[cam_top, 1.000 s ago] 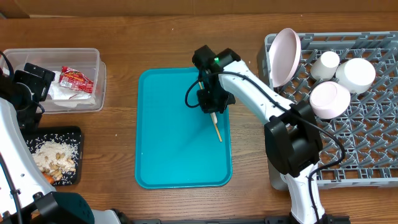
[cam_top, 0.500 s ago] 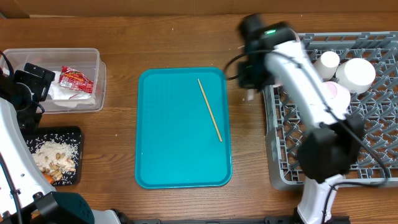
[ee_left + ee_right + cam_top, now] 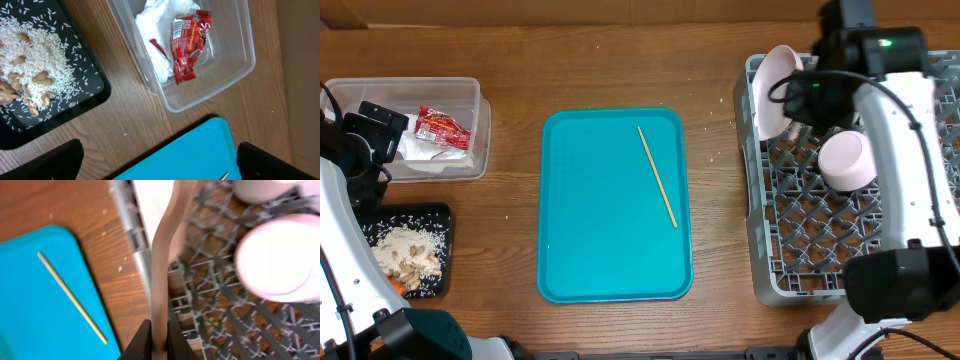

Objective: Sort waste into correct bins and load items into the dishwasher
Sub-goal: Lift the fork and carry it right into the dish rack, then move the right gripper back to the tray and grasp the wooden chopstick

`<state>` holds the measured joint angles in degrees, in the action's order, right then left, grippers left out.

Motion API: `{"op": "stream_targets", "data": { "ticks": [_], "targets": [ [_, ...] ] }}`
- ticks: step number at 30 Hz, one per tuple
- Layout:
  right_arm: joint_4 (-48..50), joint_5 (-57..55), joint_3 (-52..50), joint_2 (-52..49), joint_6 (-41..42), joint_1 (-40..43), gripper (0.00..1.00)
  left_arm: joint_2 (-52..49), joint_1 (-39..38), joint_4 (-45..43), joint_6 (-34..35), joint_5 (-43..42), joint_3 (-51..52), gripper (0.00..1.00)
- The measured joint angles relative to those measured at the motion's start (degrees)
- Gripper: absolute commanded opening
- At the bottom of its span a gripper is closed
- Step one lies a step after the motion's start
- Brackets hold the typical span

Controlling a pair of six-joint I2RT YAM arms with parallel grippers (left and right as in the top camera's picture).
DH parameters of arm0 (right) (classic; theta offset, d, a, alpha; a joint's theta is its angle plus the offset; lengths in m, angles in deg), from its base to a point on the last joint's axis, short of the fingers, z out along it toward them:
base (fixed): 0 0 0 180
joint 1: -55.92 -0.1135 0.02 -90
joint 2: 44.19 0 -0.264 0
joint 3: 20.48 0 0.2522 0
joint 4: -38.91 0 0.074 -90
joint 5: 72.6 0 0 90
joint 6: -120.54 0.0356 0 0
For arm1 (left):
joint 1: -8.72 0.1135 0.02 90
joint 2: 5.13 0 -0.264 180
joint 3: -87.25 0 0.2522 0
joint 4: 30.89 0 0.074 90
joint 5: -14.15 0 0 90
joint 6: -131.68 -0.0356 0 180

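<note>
Right wrist view: right fingers (image 3: 139, 344) clamped on a pale fork (image 3: 162, 255) over the grey dish rack (image 3: 210, 305); left fingers (image 3: 45, 162) apart above the tabletop (image 3: 135, 115).

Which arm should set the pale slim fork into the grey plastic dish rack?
Right. The right gripper grips the pale slim fork over the grey plastic dish rack; the left gripper sits open by the clear plastic tub, far from it.

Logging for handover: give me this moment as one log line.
right tool: shut on pale slim fork, over grey plastic dish rack edge | left tool: open, near clear rectangular plastic tub
</note>
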<state>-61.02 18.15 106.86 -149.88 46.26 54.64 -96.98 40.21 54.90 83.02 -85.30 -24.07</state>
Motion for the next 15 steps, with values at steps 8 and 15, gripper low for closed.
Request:
{"op": "stream_targets", "data": {
  "ticks": [8,15],
  "targets": [
    [2.58,9.05,0.00,0.00,-11.39,9.75,0.04,-0.02,0.00,0.00,0.00,0.00,0.00,1.00],
    [7.02,10.91,-4.02,0.07,-18.21,10.45,0.04,0.00,0.00,0.00,0.00,0.00,0.00,1.00]
  ]
}}
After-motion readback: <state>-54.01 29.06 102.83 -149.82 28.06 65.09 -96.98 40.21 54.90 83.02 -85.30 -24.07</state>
